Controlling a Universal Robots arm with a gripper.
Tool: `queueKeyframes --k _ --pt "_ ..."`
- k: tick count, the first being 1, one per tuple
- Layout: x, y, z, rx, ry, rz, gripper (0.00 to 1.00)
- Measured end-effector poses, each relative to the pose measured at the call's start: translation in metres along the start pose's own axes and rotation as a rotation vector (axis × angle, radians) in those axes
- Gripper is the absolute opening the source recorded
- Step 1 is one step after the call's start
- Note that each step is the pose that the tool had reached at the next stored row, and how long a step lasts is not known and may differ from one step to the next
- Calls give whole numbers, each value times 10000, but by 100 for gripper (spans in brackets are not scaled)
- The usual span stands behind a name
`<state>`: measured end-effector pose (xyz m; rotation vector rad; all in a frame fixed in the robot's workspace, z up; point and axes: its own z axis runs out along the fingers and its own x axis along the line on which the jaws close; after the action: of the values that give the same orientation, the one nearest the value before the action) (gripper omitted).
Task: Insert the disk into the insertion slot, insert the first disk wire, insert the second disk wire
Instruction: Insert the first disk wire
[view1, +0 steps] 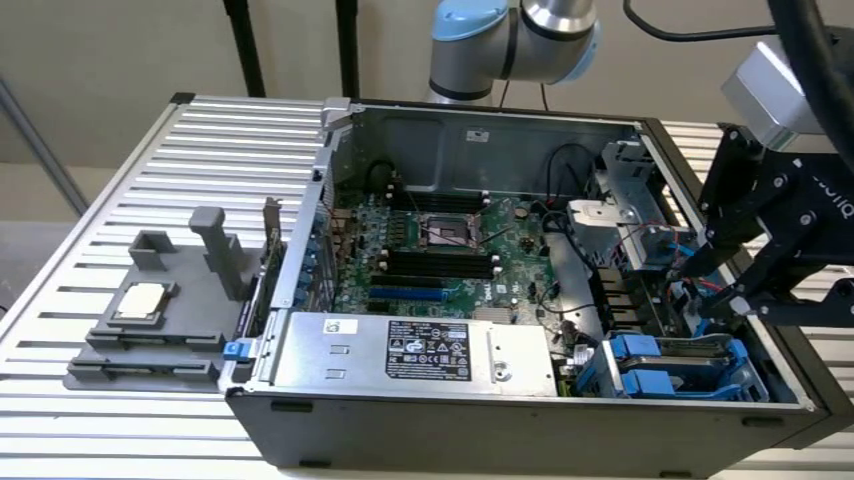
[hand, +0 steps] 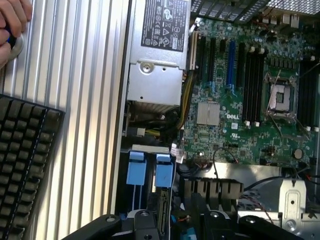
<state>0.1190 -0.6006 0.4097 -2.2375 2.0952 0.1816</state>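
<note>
1. As landmark I take the large silver box (view1: 427, 350) with the black-and-white label. It lies inside the open computer case (view1: 534, 430), against the case wall nearest the exterior camera. The case stands on a ribbed metal bench (view1: 174, 180).
2. The insertion slot (view1: 597, 372) is just beside the silver box, on the exterior view's right, in the corner of the case.
3. The disk (view1: 667, 382) sits in that slot. Its bright blue carrier frame fills the mouth of the bay, with a strip of silver metal between the blue parts.
4. In the wrist view, two blue latch tabs (hand: 137, 167) stand side by side near the end of the silver box.
5. The claw (view1: 718, 286) hangs on the far side of the disk from the silver box, with its black lower end down inside the case, near the disk.
6. The claw is part open, but I cannot tell whether it has hold of anything.
7. Red and blue wires (view1: 663, 242) run close to the claw, well apart from the silver box.
8. The green motherboard (view1: 441, 250) lies just behind the silver box.
9. On the exterior view's left of the silver box, outside the case, a grey fixture (view1: 147, 340) carries a square silver chip (view1: 140, 303).
10. In the wrist view, a black keyboard (hand: 25, 160) lies on the bench and a person's hand (hand: 12, 22) rests there. Both are well apart from the silver box.
</note>
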Motion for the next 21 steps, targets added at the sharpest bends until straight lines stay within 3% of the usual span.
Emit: queueKeyframes --k 11,17,21 --pt "51 -496 140 -9 -3 1 39" --pt "67 -520 247 -12 -1 -23 39" --pt "75 -483 319 -23 1 -103 39"
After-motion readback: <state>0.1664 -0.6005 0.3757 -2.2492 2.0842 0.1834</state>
